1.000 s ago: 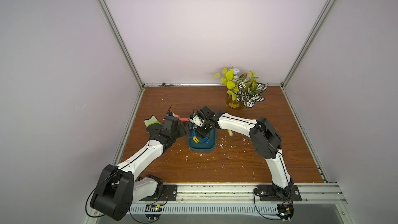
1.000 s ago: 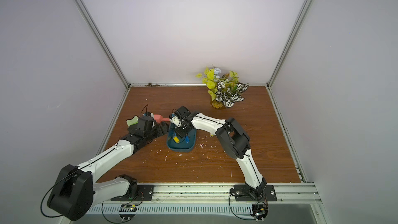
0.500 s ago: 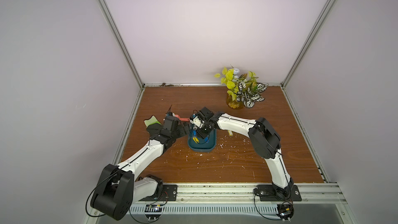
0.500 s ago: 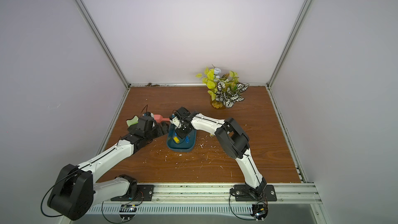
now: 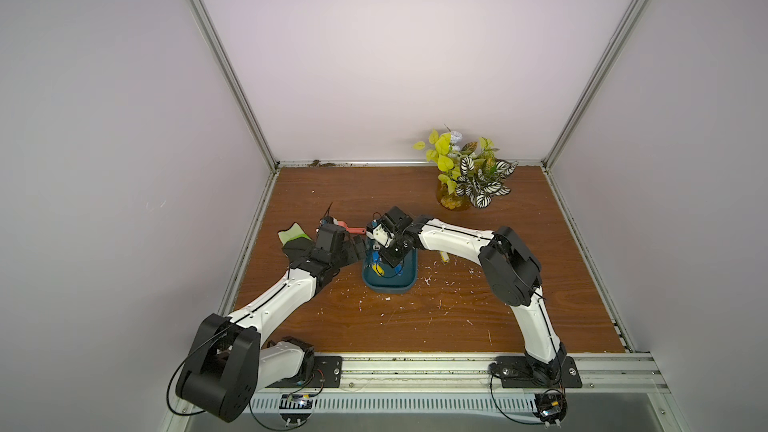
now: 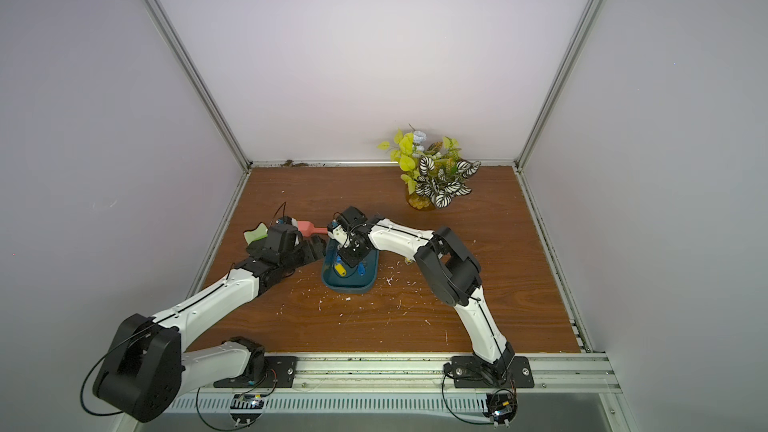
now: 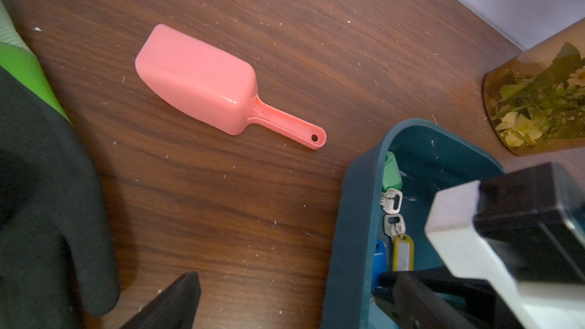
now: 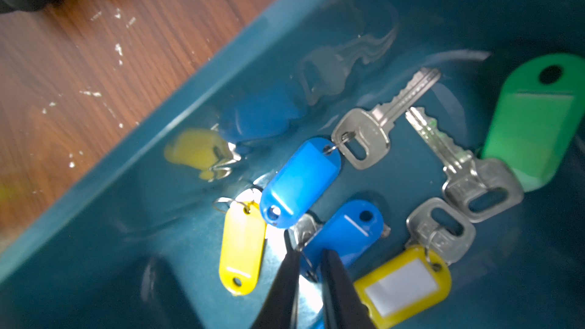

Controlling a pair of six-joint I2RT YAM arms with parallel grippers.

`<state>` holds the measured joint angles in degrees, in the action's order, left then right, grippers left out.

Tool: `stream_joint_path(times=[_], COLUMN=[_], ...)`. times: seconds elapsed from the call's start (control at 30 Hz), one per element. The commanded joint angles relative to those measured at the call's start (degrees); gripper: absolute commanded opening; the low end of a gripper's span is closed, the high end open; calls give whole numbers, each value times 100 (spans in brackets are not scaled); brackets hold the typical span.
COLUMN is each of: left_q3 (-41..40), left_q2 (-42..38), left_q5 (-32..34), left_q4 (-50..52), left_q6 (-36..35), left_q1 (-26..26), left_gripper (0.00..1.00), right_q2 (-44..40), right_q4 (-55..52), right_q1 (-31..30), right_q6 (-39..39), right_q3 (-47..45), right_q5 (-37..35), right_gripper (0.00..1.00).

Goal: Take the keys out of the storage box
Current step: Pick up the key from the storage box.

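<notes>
In the storage box [image 8: 196, 83], right fingers [image 8: 285, 280] pinch a blue-tagged key [image 8: 345, 235] lying lengthwise; left fingers [image 7: 171, 305] splayed.

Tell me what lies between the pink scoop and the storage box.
Only bare tabletop; the left wrist view shows the pink scoop and the storage box apart.

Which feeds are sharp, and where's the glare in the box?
Right wrist view: keys sharp, glare on the storage box floor at the right tool tips, wall reflections smeared. Left wrist view: scoop crisp, right arm blurred. Top views: evenly lit.
</notes>
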<state>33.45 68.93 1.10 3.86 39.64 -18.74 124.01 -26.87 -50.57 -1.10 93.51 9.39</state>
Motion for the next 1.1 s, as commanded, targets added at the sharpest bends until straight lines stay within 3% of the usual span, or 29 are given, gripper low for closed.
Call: stream_joint_path(times=[0.0, 0.23, 0.77, 1.07], left_q3=[-1, 28, 92, 83], left_q2=[43, 0, -246, -326], left_q5=[21, 92, 143, 254], left_q4=[-48, 9, -46, -160], left_q6=[-87, -118, -228, -271], left_q1=[64, 64, 65, 72], left_gripper=[100, 100, 100, 100], right_q2=[-42, -261, -1329, -2984], right_q4=[-125, -81, 28, 25], right_q1=[-41, -33, 28, 499], right_q6=[14, 39, 112, 31], right_q3=[190, 216, -200, -1302], right_q5=[97, -30, -425, -487], right_gripper=[14, 0, 0, 0])
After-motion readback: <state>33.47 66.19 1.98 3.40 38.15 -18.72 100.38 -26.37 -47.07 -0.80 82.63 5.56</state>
